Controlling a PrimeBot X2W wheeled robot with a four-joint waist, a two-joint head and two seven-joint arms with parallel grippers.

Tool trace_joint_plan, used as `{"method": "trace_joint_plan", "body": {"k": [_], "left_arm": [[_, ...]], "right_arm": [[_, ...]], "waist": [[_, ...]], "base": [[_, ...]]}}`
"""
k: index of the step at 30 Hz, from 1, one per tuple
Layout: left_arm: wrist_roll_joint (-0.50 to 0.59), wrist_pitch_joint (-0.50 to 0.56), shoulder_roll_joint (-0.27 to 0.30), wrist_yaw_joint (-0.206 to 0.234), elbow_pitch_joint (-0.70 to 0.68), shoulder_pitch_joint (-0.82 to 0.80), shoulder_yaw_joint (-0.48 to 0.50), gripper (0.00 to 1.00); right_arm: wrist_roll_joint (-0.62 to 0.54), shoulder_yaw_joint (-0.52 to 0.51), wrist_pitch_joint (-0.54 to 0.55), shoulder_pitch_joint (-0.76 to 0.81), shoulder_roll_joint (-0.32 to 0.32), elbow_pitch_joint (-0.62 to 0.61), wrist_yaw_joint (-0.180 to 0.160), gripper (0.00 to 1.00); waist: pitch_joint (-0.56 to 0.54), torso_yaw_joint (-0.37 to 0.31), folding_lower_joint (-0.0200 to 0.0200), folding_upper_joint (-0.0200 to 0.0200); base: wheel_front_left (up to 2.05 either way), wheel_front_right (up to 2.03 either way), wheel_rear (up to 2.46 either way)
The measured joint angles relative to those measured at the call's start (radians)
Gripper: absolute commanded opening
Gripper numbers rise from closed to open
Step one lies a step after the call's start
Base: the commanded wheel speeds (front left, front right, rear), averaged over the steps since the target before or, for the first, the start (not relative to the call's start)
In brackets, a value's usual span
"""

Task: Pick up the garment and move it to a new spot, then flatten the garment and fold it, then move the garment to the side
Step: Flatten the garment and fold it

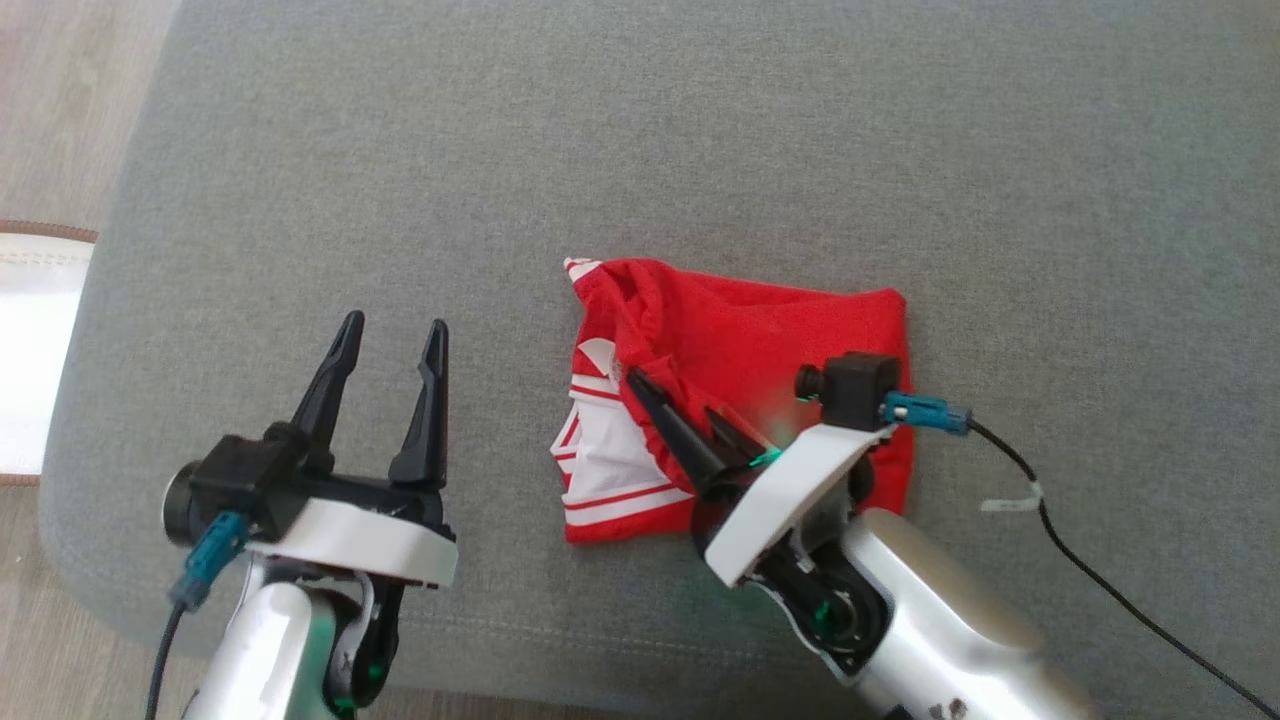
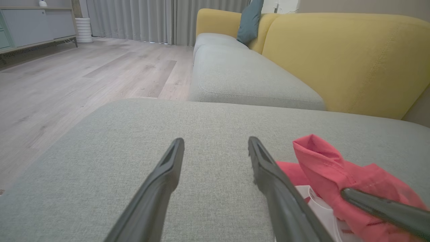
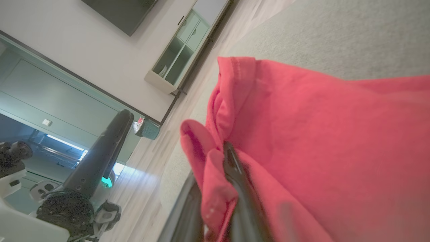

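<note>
Head view: right end effector (image 1: 672, 393) pinches a fold of the red garment (image 1: 760, 330); left end effector (image 1: 395, 322) gapes wide, empty.

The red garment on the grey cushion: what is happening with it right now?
The robot's right gripper is shut on a fold of the red garment, which lies bunched on the grey cushion with its white striped part showing. The left gripper is open and holds nothing, over bare cushion to the garment's left. The garment is not flat yet.
</note>
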Motion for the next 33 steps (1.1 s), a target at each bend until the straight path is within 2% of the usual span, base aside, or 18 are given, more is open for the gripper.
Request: {"method": "trace_joint_plan", "body": {"k": [3, 4, 5, 6, 12, 18, 21, 25, 29, 33], "left_arm": [[0.007, 0.000, -0.002, -0.001, 0.005, 0.000, 0.000, 1.00], [0.008, 0.000, -0.002, -0.001, 0.007, 0.000, 0.001, 1.00], [0.014, 0.000, -0.004, -0.004, 0.010, 0.000, 0.002, 1.00], [0.015, 0.000, -0.005, -0.009, 0.010, 0.000, 0.002, 1.00], [0.024, 0.000, -0.007, -0.009, 0.010, -0.002, 0.007, 1.00], [0.024, 0.000, -0.009, -0.009, 0.010, -0.002, 0.022, 1.00], [0.026, 0.000, -0.008, -0.009, 0.009, -0.001, 0.035, 1.00], [0.035, 0.000, -0.007, 0.000, -0.003, 0.003, 0.042, 1.00], [0.041, 0.000, -0.002, 0.010, -0.012, 0.006, 0.065, 1.00], [0.042, 0.000, 0.002, 0.020, -0.023, 0.012, 0.073, 1.00]], "right_arm": [[0.050, 0.062, -0.044, -0.039, -0.001, 0.039, 0.000, 0.00], [0.055, 0.083, -0.062, -0.054, -0.001, 0.052, 0.000, 0.17], [0.077, 0.116, -0.101, -0.081, -0.001, 0.067, 0.000, 0.72], [0.078, 0.132, -0.123, -0.096, -0.001, 0.078, 0.000, 1.00], [0.078, 0.191, -0.236, -0.175, -0.002, 0.086, 0.000, 1.00], [-0.037, 0.135, -0.261, -0.208, -0.001, 0.079, 0.000, 1.00], [-0.198, -0.014, -0.262, -0.202, -0.001, 0.058, 0.000, 1.00], [-0.418, -0.245, -0.265, -0.132, -0.043, -0.022, 0.000, 1.00], [-0.546, -0.444, -0.248, 0.045, -0.097, -0.108, 0.000, 1.00], [-0.630, -0.606, -0.176, 0.193, -0.100, -0.232, 0.000, 1.00]], "waist": [[0.003, -0.002, 0.0000, 0.0000], [0.003, -0.004, 0.0000, 0.0000], [0.005, -0.007, 0.0000, 0.0000], [0.005, -0.009, 0.0000, 0.0000], [0.004, -0.025, 0.0000, 0.0000], [-0.004, -0.044, 0.0000, 0.0000], [-0.009, -0.060, 0.0000, 0.0000], [-0.023, -0.080, 0.0000, 0.0000], [-0.039, -0.099, 0.0000, 0.0000], [-0.053, -0.112, 0.0000, 0.0000]], "base": [[0.00, 0.00, 0.00], [0.00, 0.00, 0.00], [0.00, 0.00, 0.00], [0.00, 0.00, 0.00], [0.00, 0.00, 0.00], [0.00, 0.00, 0.00], [0.00, 0.00, 0.00], [0.00, 0.00, 0.00], [0.00, 0.00, 0.00], [0.00, 0.00, 0.00]]}}
